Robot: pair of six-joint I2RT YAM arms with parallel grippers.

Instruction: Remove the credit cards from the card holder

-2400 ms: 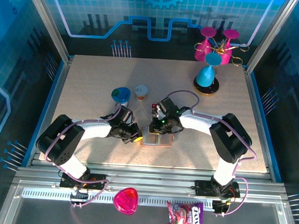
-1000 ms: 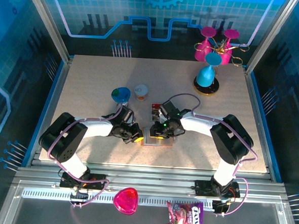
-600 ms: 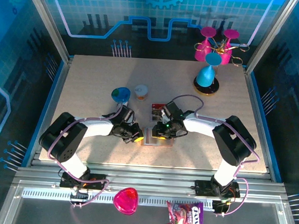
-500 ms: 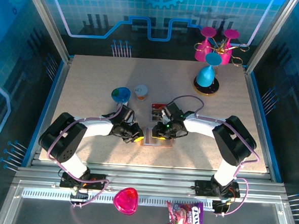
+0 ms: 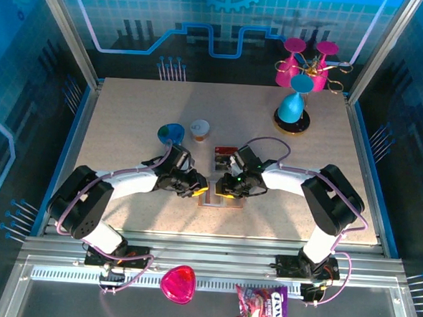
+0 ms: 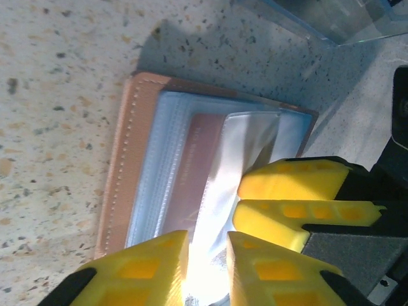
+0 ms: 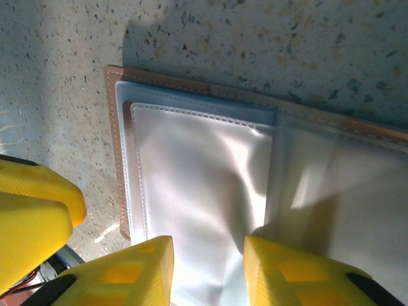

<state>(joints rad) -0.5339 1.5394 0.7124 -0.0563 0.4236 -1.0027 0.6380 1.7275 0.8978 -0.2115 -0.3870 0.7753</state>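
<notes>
The left gripper [image 6: 207, 239] has slid over the card holder [image 6: 118, 166], jaws parting (right gripper [image 7: 208, 245] is part-open too), likely readying another pull.

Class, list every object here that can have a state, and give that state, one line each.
card holder, open, lying flat on the table
dark card, out of the holder, in a clear plastic box on the table
left gripper, jaws slightly apart over the clear sleeves
right gripper, jaws apart over the clear sleeves
small cup, upright
</notes>
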